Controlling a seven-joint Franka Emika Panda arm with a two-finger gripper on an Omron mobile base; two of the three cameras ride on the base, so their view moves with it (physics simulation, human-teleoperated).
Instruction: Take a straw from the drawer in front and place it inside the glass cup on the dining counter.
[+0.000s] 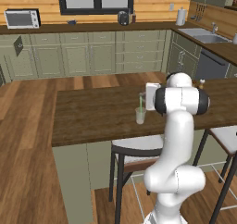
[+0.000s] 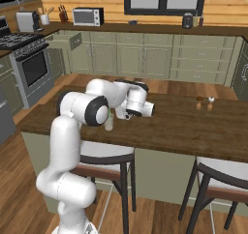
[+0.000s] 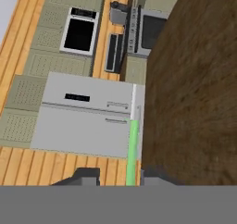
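The glass cup (image 1: 140, 116) (image 2: 109, 124) stands on the dark-brown dining counter (image 1: 92, 112) (image 2: 193, 126), near its front edge. The bright-green straw (image 1: 141, 100) (image 2: 110, 115) stands upright in the cup, its top above the rim. My gripper (image 1: 145, 99) (image 2: 117, 115) is level with the straw's upper part, right beside it. In the hand view the straw (image 3: 133, 149) runs up between my gripper's (image 3: 120, 174) dark fingertips (image 3: 88, 174), which stand apart without pressing it, so the gripper is open. The drawer (image 2: 71, 39) (image 1: 18, 45) hangs open in the far cabinets.
Two small shakers (image 2: 204, 102) sit on the counter to the right. Stools (image 1: 134, 149) (image 2: 104, 155) (image 2: 223, 172) stand under the counter's near edge. A stove (image 2: 29, 59) is along the left wall and a microwave (image 2: 87, 16) along the back wall.
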